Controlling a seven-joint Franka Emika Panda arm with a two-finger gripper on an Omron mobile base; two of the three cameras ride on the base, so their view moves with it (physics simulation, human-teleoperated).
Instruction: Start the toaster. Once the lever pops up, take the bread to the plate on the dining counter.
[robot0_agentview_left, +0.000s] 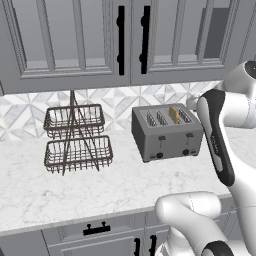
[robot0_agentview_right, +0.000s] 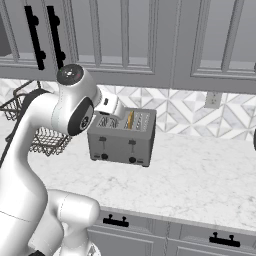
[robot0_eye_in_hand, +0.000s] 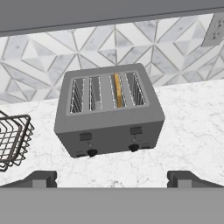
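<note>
Toaster (robot0_agentview_left: 167, 131) sitting on the marble tabletop (robot0_agentview_left: 75, 185), pushed back near the patterned tile wall (robot0_eye_in_hand: 52, 61), front with both levers and both knobs facing the robot. Bread (robot0_eye_in_hand: 117, 89) standing upright in the third slot from the left, golden edge poking up a bit above the top, also spotted in the left base view (robot0_agentview_left: 173, 114) and the right base view (robot0_agentview_right: 130, 120). Both levers looking level with each other, up near the top of their tracks. Gripper (robot0_eye_in_hand: 112, 178) hanging up in the air in front of the toaster, well apart from it, spread wide, nothing between the tips. Two-tier wire basket (robot0_agentview_left: 77, 137) off to the toaster's left on the same tabletop. Grey cabinets (robot0_agentview_left: 75, 40) overhead, wall outlet (robot0_agentview_right: 213, 99) to the right.
</note>
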